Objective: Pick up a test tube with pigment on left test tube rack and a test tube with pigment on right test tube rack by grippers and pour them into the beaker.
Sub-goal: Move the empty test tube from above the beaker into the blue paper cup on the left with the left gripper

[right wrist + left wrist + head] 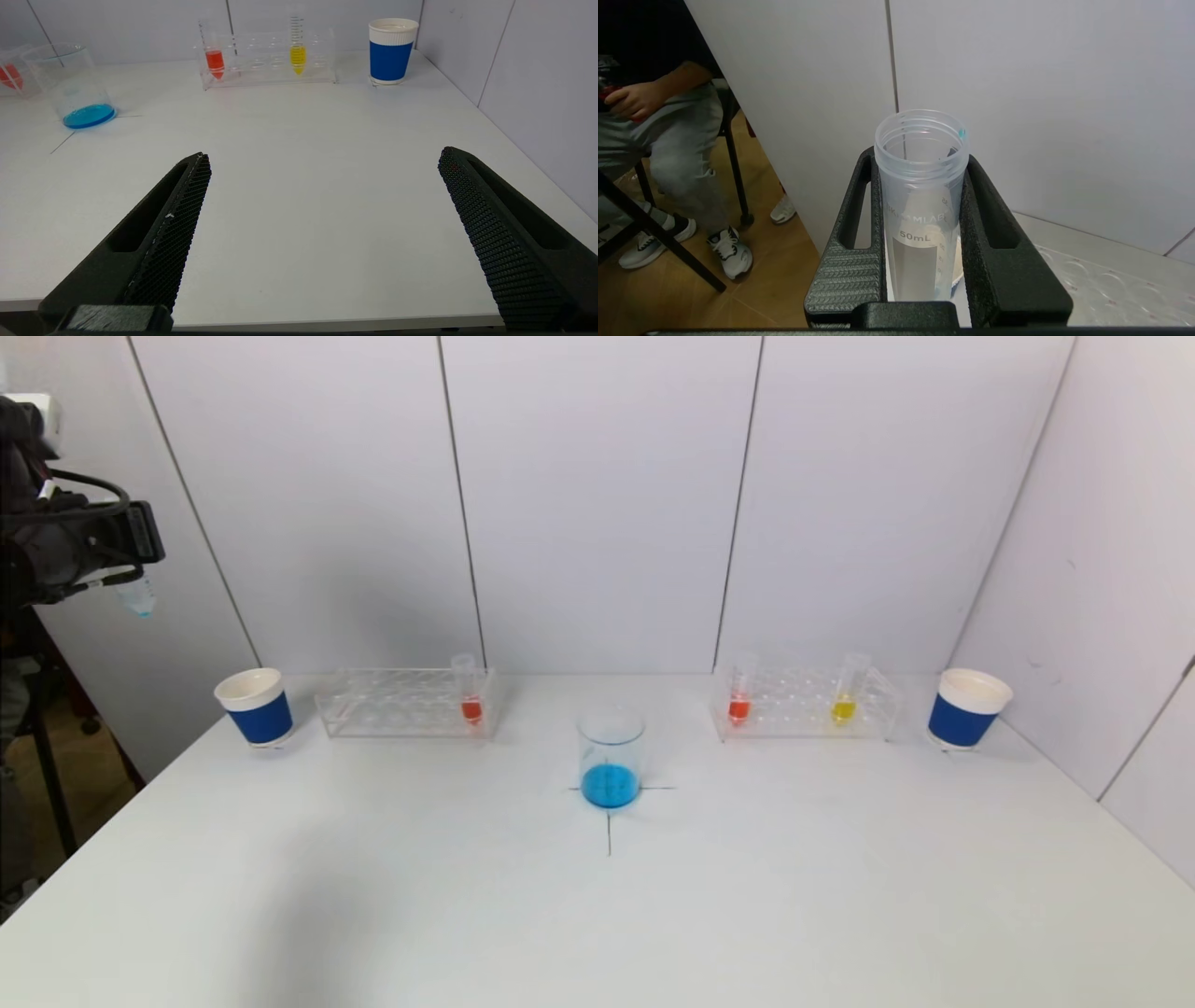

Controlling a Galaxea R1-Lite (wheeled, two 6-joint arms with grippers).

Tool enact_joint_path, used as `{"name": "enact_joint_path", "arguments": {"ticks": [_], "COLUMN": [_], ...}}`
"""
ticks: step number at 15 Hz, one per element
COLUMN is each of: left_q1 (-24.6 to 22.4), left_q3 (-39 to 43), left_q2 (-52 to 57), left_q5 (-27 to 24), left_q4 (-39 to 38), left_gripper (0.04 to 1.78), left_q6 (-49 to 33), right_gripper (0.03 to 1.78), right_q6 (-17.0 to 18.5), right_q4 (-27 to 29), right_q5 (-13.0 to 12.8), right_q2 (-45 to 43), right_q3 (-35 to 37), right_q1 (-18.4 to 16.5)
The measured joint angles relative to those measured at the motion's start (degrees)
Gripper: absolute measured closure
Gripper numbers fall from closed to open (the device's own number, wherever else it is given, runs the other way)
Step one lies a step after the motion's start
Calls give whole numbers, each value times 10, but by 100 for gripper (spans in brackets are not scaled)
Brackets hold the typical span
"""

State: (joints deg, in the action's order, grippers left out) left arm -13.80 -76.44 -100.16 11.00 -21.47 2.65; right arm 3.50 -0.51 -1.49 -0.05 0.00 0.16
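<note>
The left gripper (920,242) is closed on a clear tube (920,186), one black finger (852,261) pressed to each side. The tube stands mouth up, open, marked 50mL, with a small blue drop at its rim (962,133); it looks empty, though its lower end is hidden. Behind it are white wall panels (1017,93). A rack (1111,289) lies on the table beyond. A seated person (668,130) shows to one side, on a wooden floor (738,298)
</note>
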Motion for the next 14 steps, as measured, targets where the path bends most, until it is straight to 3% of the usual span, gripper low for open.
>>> {"name": "enact_joint_path", "arguments": {"ticks": [10, 14], "left_q1": [-11, -11], "left_q3": [35, 27], "left_q2": [-117, -160], "left_q5": [-1, -2], "left_q4": [-134, -142], "left_gripper": [135, 135], "left_q6": [2, 2], "right_gripper": [4, 4], "right_q6": [0, 0], "right_q4": [0, 0], "right_q5": [0, 0], "right_q2": [0, 0], "right_q3": [0, 0], "right_q1": [0, 0]}}
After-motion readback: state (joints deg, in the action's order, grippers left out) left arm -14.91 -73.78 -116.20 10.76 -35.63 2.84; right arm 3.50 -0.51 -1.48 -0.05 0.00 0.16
